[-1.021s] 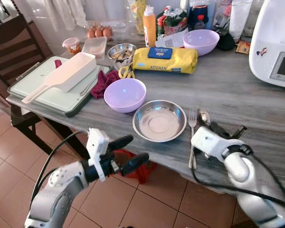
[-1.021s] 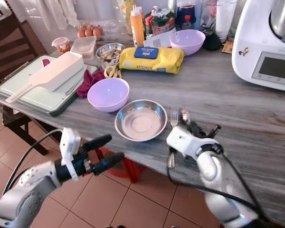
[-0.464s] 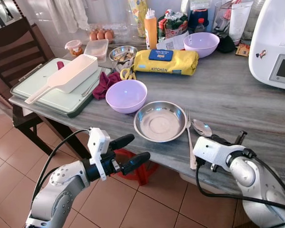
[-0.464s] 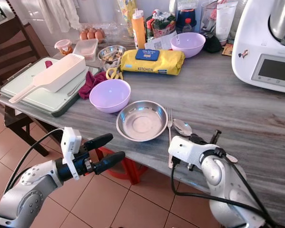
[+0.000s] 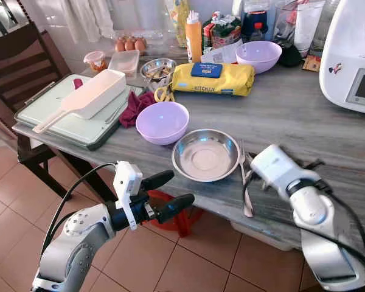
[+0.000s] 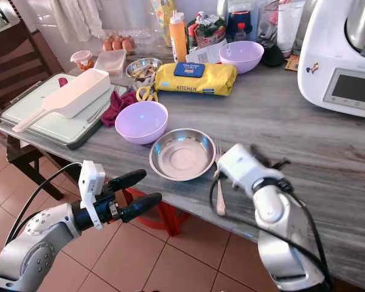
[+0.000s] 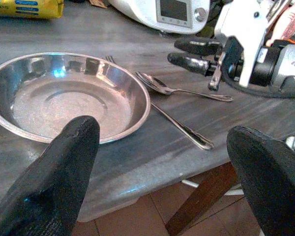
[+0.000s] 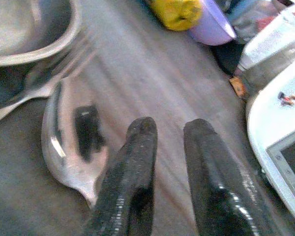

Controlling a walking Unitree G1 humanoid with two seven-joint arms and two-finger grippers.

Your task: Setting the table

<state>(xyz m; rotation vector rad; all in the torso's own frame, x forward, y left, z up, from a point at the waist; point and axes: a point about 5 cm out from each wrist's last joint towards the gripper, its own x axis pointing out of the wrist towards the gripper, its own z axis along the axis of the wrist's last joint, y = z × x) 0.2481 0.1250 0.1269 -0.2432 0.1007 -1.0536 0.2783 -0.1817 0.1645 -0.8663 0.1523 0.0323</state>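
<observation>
A steel bowl [image 5: 205, 155] sits near the front edge of the grey table [image 5: 292, 115]. To its right lie a fork [image 5: 243, 182] and a spoon [image 7: 177, 89], side by side. My right gripper [image 8: 169, 132] hovers low over the spoon [image 8: 71, 142], its two fingers a small gap apart with nothing between them. In the head views its white wrist housing [image 5: 274, 167] covers the spoon. My left gripper [image 5: 170, 191] hangs in front of and slightly above the table edge, wide open and empty, pointing toward the bowl [image 7: 64, 98].
A lilac bowl [image 5: 161, 120] stands just behind the steel bowl. Further back are a yellow wipes pack [image 5: 212, 77], a second lilac bowl [image 5: 258, 55], bottles and eggs. A white appliance [image 5: 353, 61] fills the right. A tray with a white scoop [image 5: 79, 97] and a chair [image 5: 18, 55] are at left.
My right gripper has risen a little and turned above the spoon, now hiding it in the head views. Left arm, fork and spoon stayed in place.
</observation>
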